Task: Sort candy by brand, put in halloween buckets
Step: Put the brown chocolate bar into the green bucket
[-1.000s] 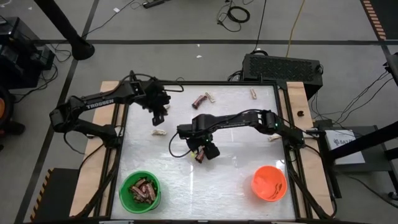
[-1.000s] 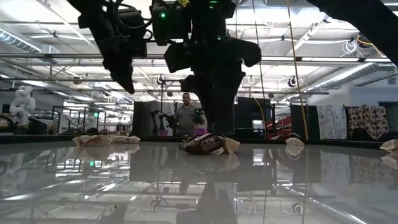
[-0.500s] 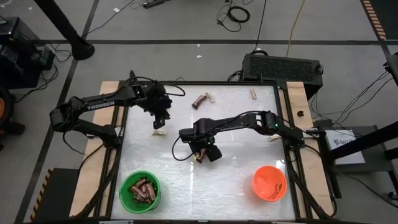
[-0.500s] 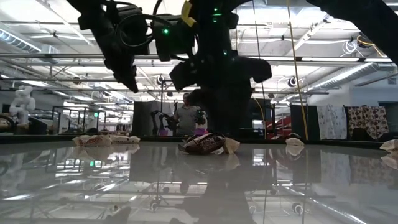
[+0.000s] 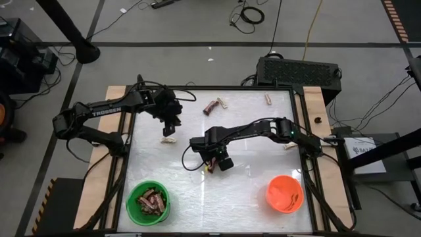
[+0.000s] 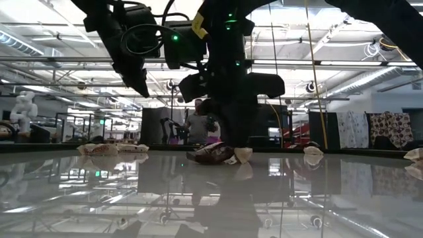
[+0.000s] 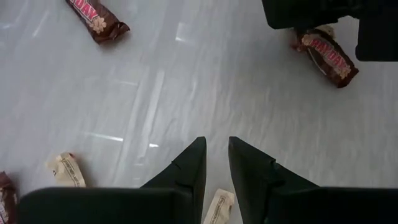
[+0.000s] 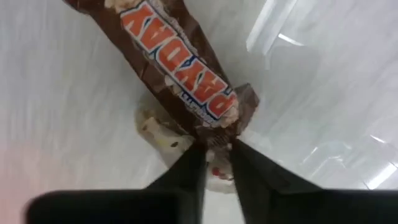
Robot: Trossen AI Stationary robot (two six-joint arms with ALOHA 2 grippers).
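Two pails sit at the near edge of the bench in the high view: the green pail already holds a heap of brown bars, the orange pail some pale pieces, though we cannot make out how many. Several sweets lie loose: a brown bar and a tan one beside it at the far edge, another tan bar further right, a pale bar below the left pincer, one more by the right rail. We judge the sorting well along but not finished. The right pincer is down at mid-bench.

Low view: the right pincer stands on a brown bar with a cream wrapper just beside it; the left pincer hangs clear above the bench.

Left wrist view: our left fingers stand slightly apart, holding nothing, over the pale bar; another brown bar lies beyond.

Right wrist view: the fingers are closing on the crimped end of the brown bar, a pale wrapper touching it underneath. That bar belongs in the green pail.
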